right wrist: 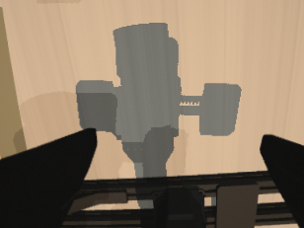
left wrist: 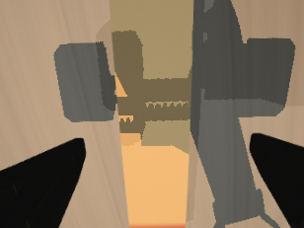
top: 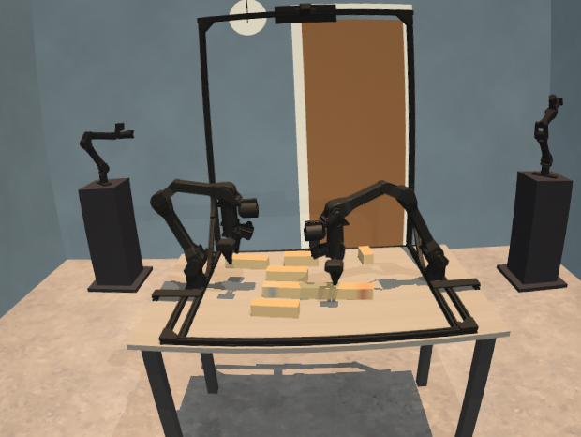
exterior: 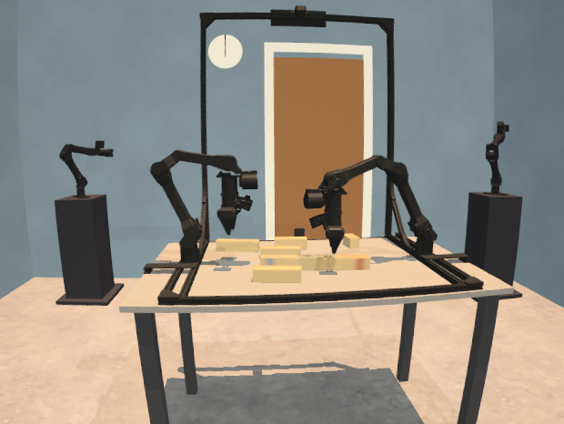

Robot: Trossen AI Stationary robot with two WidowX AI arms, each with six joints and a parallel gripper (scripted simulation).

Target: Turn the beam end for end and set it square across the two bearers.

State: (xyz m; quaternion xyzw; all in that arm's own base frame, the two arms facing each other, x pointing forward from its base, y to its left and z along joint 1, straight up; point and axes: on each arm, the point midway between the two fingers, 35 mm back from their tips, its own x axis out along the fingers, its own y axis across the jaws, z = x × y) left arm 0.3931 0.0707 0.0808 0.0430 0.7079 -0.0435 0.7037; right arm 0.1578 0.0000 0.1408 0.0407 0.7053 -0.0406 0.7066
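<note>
Black, tapered fingers stand widely spread on the left end effector (top: 335, 281) (exterior: 334, 250) (left wrist: 168, 141), with nothing between them; it hangs above the beam, toward the red-banded end. The right end effector (top: 229, 261) (exterior: 228, 231) (right wrist: 178, 139) is spread just as wide, holds nothing and hovers above the counter (top: 375, 314) (exterior: 364, 282) (left wrist: 30, 19) (right wrist: 222, 48).

Below the left one lies the long, pale yellow timber beam (top: 312, 291) (exterior: 314, 262) (left wrist: 158, 187), running sideways across the outside views. Those show both its blue band (top: 272, 290) (exterior: 270, 261) and its red band (top: 363, 292) (exterior: 359, 263) (left wrist: 158, 226); the left wrist view catches only a sliver of red, but plainly shows finger clearance on both sides.

Nearer me is a pale rectangular timber block (top: 275, 308) (exterior: 276, 274), and four other pale timber blocks lie behind the beam. I can't tell which are the bearers. Only the right wrist view looks straight down on black rails (right wrist: 123, 185) beside that gripper's shadow.
</note>
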